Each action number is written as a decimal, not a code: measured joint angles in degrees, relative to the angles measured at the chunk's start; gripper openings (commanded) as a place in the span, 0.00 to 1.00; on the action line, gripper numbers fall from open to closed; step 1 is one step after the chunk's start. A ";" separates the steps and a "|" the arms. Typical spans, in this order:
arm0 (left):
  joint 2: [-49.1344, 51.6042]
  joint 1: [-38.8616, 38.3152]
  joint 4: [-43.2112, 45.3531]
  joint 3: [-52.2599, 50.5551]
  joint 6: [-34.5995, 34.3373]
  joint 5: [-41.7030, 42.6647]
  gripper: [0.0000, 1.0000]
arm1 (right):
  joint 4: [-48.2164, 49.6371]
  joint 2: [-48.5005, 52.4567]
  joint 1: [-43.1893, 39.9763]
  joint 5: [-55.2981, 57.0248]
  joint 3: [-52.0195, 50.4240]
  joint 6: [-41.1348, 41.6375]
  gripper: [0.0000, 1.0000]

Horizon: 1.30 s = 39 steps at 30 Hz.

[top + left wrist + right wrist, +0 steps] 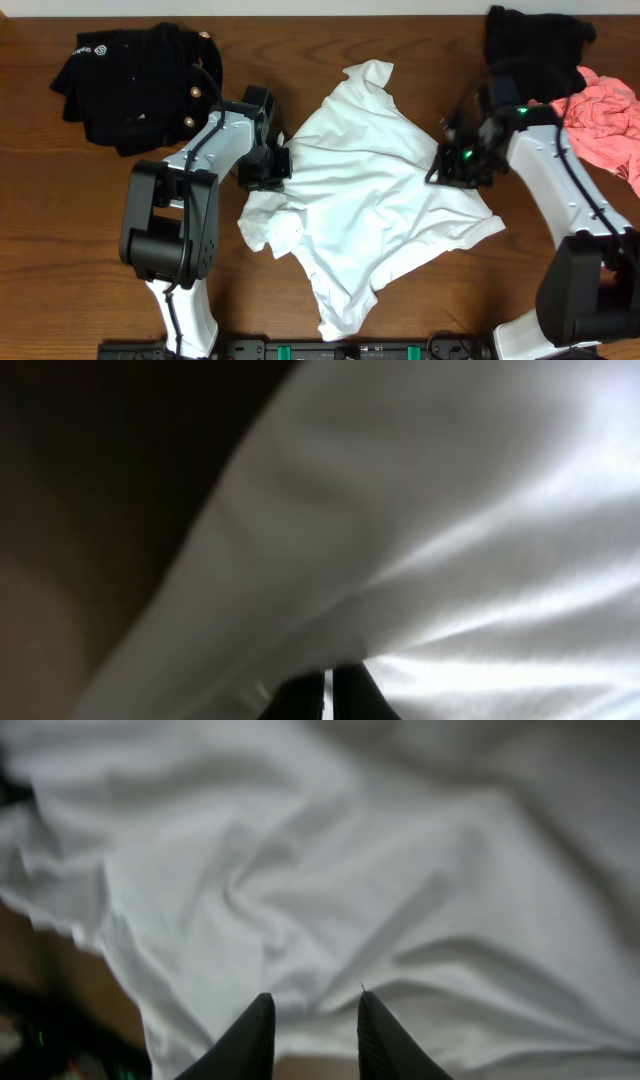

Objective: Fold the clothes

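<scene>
The clothes lie spread over the table. A crumpled white T-shirt (370,200) sits in the middle, its print hidden. My left gripper (270,168) is at the shirt's left edge. In the left wrist view, that gripper (329,675) is shut, with the white T-shirt (480,510) bunched at its tips. My right gripper (442,168) is over the shirt's right edge. Seen from the right wrist, it (312,1000) stands open, with wrinkled white T-shirt (350,870) just past the fingertips (265,1005) and nothing pinched between them.
A black garment with gold buttons (130,85) lies at the back left. At the back right lies a black piece (535,45), with a pink piece (605,120) beside it near the right arm. Bare brown table (60,250) shows at the front left.
</scene>
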 measured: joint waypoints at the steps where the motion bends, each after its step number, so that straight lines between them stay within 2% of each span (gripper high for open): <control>1: 0.00 0.00 0.76 0.00 0.00 -0.52 0.07 | -1.16 0.00 0.90 -0.22 -0.46 -0.33 0.33; 5: 0.00 0.00 4.44 0.00 0.00 -2.47 0.07 | -2.91 0.00 4.35 -0.76 -3.17 -1.25 0.39; 10: 0.00 0.00 8.20 0.00 0.00 -3.67 0.07 | -2.10 0.00 6.27 -0.81 -6.56 -1.16 0.39; 19: 0.02 1.70 12.17 0.00 -0.28 -4.13 0.07 | 6.05 0.00 6.43 0.52 -15.23 1.03 0.36; 24: 0.02 3.93 12.17 0.00 -0.46 -4.33 0.07 | 10.10 0.00 6.43 3.82 -17.77 3.43 0.38; 31: 0.02 4.87 11.98 0.00 -0.70 -4.52 0.17 | 14.80 0.59 6.45 9.57 -19.65 7.74 0.38; 32: 0.02 4.87 11.96 0.00 -0.68 -4.55 0.24 | 14.91 0.87 6.51 9.73 -19.47 8.33 0.38; 37: 0.02 4.83 11.89 0.00 -0.94 -4.52 0.32 | 15.47 3.28 6.27 9.44 -18.05 10.86 0.40; 39: 0.02 4.83 11.69 0.00 -1.09 -4.57 0.33 | 19.87 4.61 5.70 7.67 -16.76 11.17 0.40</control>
